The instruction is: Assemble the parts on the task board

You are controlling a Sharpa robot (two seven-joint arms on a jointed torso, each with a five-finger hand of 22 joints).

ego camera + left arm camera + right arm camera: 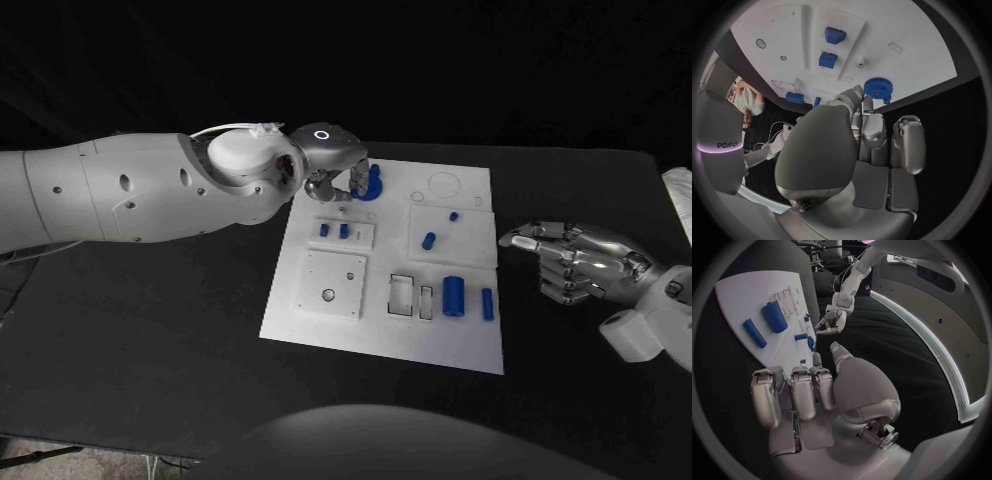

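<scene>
The white task board (378, 330) lies mid-table. My left hand (335, 172) is over its far left corner, and the thumb and a finger meet at the rim of a blue gear (372, 184), which also appears in the left wrist view (877, 87) just past the fingertips (857, 95). Two small blue blocks (335, 231) stand in a raised plate nearby (827, 60). Two blue cylinders (454, 295) (774, 316) lie near the board's right side. My right hand (580, 262) hovers off the board's right edge with fingers curled and nothing in them.
Smaller blue pins (428, 240) sit mid-board, beside rectangular cut-outs (411, 296) and a square plate (333, 285). A pale object (678, 205) lies at the table's far right edge. Bare black table (159, 330) surrounds the board.
</scene>
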